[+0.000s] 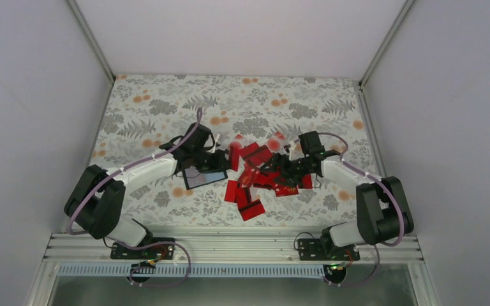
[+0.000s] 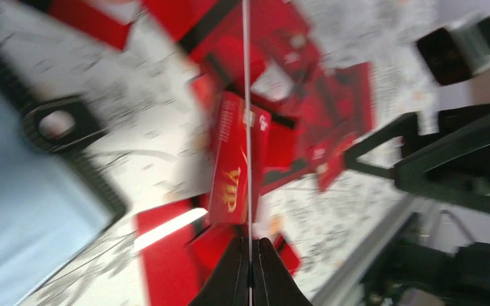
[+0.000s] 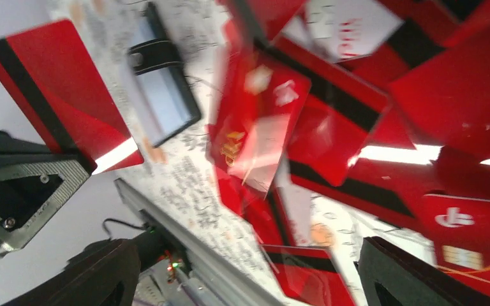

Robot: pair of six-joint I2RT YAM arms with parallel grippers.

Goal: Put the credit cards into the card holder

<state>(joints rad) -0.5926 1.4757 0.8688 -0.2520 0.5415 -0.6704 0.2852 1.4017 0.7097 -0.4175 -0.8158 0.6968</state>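
Several red credit cards lie in a loose pile on the floral cloth, some with a black stripe, some with gold "VIP" lettering. The black card holder lies open just left of the pile, its grey-blue pocket facing up. My left gripper hovers between holder and pile, shut on one credit card, which the left wrist view shows edge-on as a thin line. My right gripper hangs over the pile's right part with its fingers wide apart and nothing between them.
A metal rail runs along the near table edge, behind both arm bases. White walls close in the cloth on three sides. The two grippers are close together over the pile.
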